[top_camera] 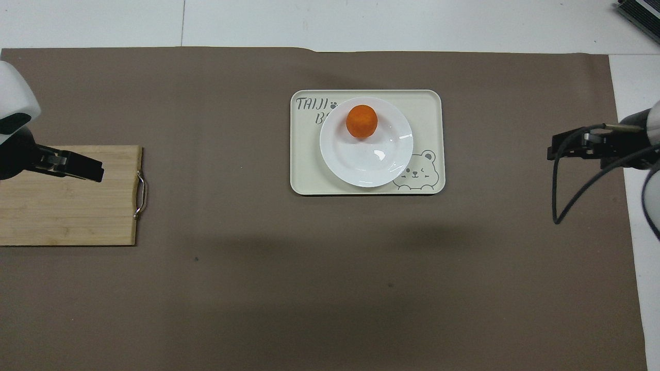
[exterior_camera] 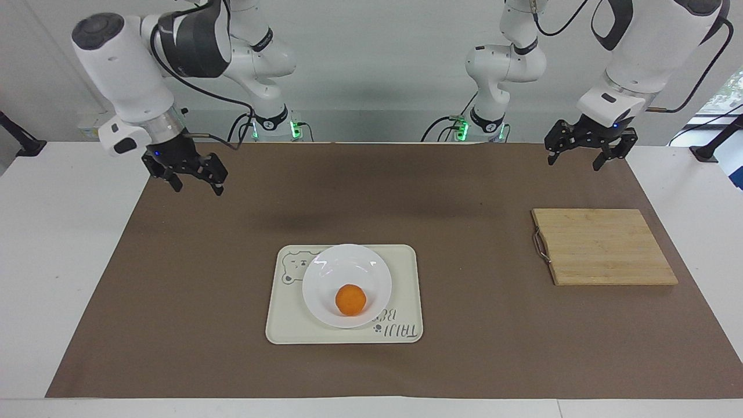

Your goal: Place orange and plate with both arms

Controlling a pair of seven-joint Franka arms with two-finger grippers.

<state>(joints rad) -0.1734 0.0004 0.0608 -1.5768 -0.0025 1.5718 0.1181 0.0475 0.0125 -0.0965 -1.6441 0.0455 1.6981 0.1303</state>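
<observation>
The orange (exterior_camera: 350,300) (top_camera: 361,121) lies in the white plate (exterior_camera: 348,264) (top_camera: 371,159), off centre toward the plate's rim farther from the robots. The plate rests on a cream tray (exterior_camera: 401,273) (top_camera: 429,114) in the middle of the brown mat. My right gripper (exterior_camera: 197,187) (top_camera: 553,151) hangs open and empty in the air over the mat's edge at the right arm's end, well apart from the tray. My left gripper (exterior_camera: 573,164) (top_camera: 96,173) waits open and empty, raised over the mat by the cutting board.
A bamboo cutting board (exterior_camera: 603,247) (top_camera: 67,206) with a metal handle lies at the left arm's end of the mat. The brown mat (exterior_camera: 464,348) covers most of the white table.
</observation>
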